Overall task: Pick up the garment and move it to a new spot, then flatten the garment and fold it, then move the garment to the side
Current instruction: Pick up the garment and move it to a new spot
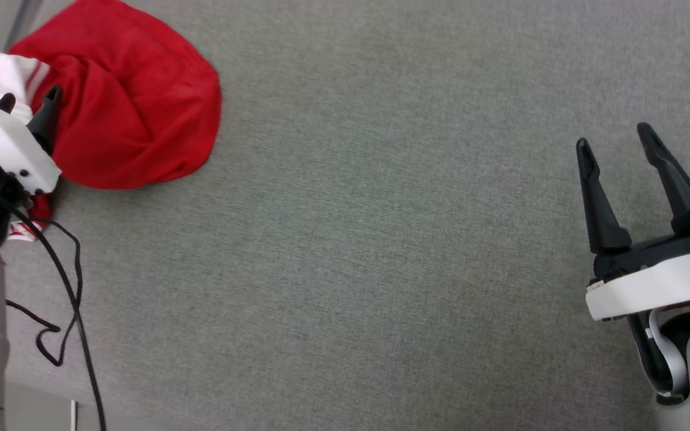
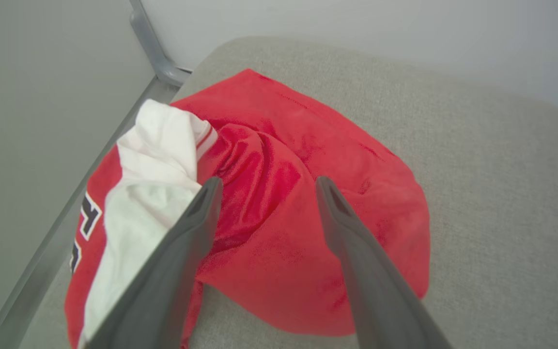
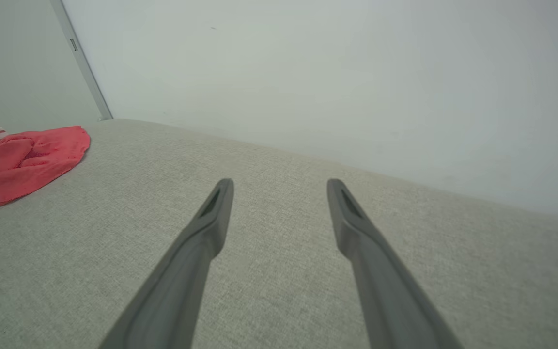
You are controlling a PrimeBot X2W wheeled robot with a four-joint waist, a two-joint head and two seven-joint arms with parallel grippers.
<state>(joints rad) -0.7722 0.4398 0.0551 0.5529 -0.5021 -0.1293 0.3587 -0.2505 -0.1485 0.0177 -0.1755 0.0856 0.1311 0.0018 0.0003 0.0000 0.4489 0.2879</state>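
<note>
Head cam: steep look-down on the grey woven fabric surface [image 1: 345, 239], from above its near side. Left wrist cam sits close, aimed along the left gripper [image 2: 268, 186] onto the crumpled red jersey shirt with white sleeve [image 2: 284, 232] at the far-left corner. Right wrist cam sits low over the right side, facing the pale wall [image 3: 332, 72]. All three share the shirt and grey surface.

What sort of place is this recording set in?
Probably a bare robot test bay, not a home: a wide grey fabric-covered surface, plain pale walls joined by a metal post, and a lone crumpled red garment.
</note>
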